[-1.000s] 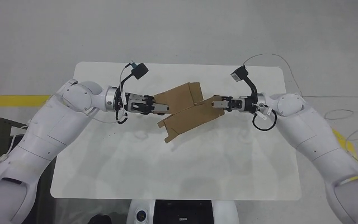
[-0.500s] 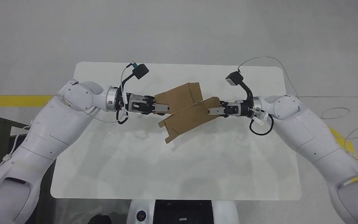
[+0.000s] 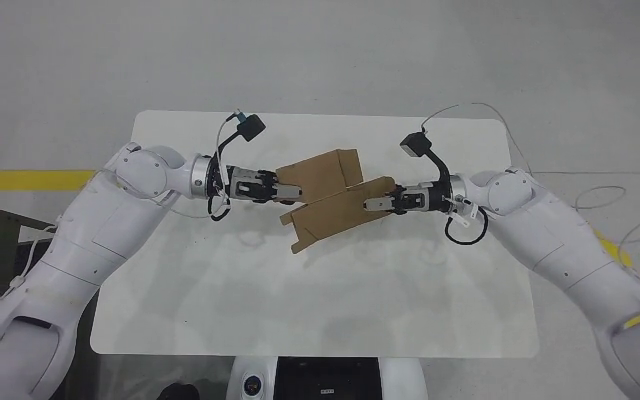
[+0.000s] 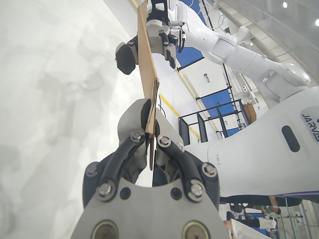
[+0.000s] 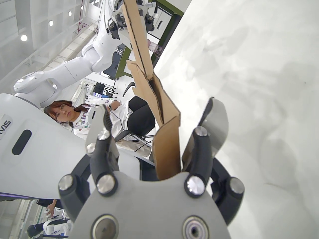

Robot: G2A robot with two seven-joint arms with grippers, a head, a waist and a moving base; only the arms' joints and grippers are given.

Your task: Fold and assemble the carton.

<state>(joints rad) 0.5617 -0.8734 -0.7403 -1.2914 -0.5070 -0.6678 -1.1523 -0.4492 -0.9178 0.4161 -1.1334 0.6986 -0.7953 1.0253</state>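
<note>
Cardboard carton hangs mostly flat above the bench, one end clamped in the left pincer, the other end between the spread-apart right pincer, so nearly all folding seemingly lies ahead.

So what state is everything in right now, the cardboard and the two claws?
carton: flattened, not yet assembled, its layers just parting at one end.
left gripper: shut on one edge of the carton.
right gripper: open, straddling the carton's other end without clamping it.
</note>
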